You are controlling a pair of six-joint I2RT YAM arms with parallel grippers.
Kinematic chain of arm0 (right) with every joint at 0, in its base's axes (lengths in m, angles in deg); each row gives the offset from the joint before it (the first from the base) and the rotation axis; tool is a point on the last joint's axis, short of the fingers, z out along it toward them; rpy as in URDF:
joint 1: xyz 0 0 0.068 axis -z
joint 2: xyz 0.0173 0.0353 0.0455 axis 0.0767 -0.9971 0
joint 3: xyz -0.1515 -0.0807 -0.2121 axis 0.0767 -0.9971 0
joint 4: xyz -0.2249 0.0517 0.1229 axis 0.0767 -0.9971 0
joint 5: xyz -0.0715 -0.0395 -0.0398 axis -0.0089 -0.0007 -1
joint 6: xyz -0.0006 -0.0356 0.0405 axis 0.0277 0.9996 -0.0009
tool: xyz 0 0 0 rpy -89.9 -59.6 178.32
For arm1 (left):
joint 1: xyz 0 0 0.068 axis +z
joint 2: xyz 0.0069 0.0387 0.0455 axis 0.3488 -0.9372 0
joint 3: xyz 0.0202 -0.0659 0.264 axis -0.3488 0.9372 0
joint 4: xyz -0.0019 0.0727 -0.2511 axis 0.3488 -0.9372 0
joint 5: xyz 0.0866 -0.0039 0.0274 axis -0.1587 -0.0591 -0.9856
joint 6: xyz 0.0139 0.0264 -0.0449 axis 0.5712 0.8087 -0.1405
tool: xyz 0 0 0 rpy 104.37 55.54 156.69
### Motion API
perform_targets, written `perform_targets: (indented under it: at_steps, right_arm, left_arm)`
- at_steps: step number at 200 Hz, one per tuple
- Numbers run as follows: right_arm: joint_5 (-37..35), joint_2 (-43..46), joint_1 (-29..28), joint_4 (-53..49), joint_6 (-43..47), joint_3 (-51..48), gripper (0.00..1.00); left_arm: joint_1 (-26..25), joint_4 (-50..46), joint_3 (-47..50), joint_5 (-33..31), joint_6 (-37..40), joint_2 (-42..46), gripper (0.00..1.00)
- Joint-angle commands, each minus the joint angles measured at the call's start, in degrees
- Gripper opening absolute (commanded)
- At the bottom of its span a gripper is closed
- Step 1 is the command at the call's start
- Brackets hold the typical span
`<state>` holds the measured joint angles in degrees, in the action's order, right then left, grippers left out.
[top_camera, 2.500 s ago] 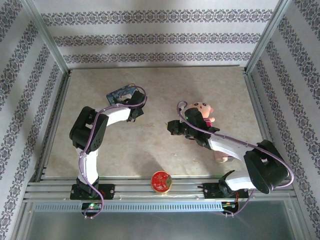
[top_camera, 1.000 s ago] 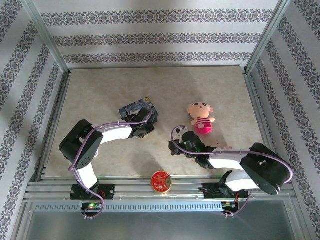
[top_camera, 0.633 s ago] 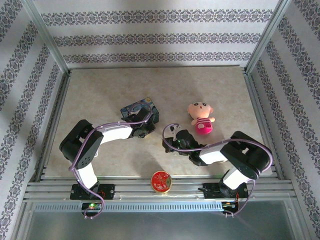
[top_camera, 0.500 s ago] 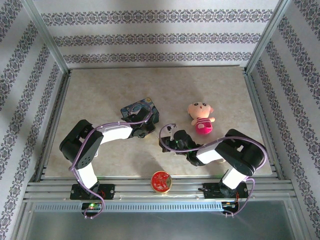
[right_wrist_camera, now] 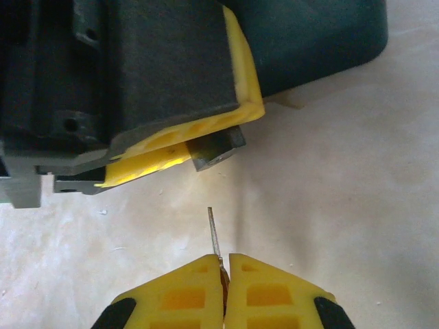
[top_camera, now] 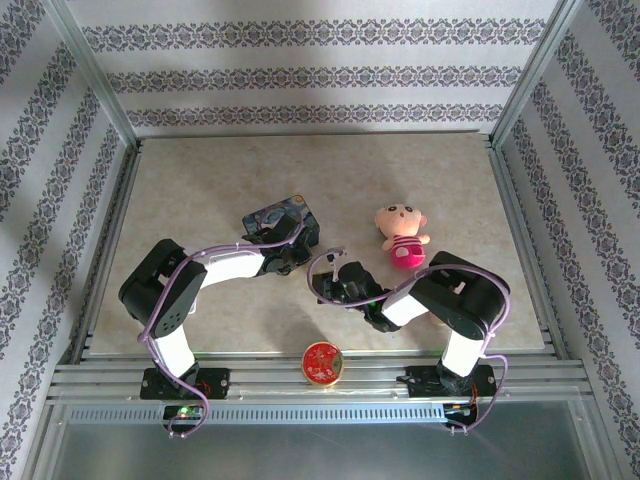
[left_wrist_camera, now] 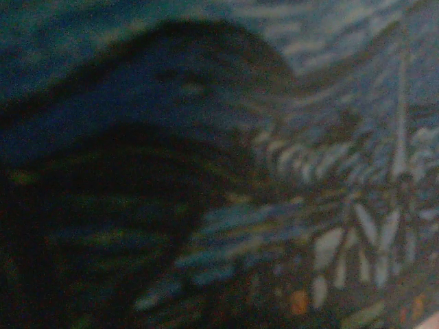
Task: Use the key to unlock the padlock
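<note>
The right gripper [right_wrist_camera: 225, 279] is pinching the key [right_wrist_camera: 215, 236] tight between its 2 closed fingers. The left gripper [right_wrist_camera: 199, 140] is squeezing the padlock [right_wrist_camera: 218, 151]. The key's thin blade is pointing straight at the padlock, near but not touching.

Tiny dark padlock [right_wrist_camera: 218, 149], just beside the blue tin [right_wrist_camera: 309, 41], thin grey key [right_wrist_camera: 215, 233] near the tin too, not touching the padlock.

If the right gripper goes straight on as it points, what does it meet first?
Likely the padlock held by the left gripper: the key in the right gripper points at its end face. Depth unclear.
</note>
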<state>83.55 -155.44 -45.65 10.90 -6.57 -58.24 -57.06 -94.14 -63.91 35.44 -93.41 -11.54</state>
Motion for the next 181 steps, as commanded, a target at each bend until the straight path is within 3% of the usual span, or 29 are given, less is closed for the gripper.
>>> perform_targets:
  at_steps: [1,181]
  right_arm:
    - [-2.87,-1.40,-0.54,4.75,1.39,0.79,0.00]
    - [-6.29,-5.32,-0.73,8.38,1.71,3.08,0.00]
  left_arm:
    - [0.52,1.63,0.27,0.99,-1.51,0.39,0.03]
    - [0.52,3.36,0.95,2.57,-2.75,-0.21,0.04]
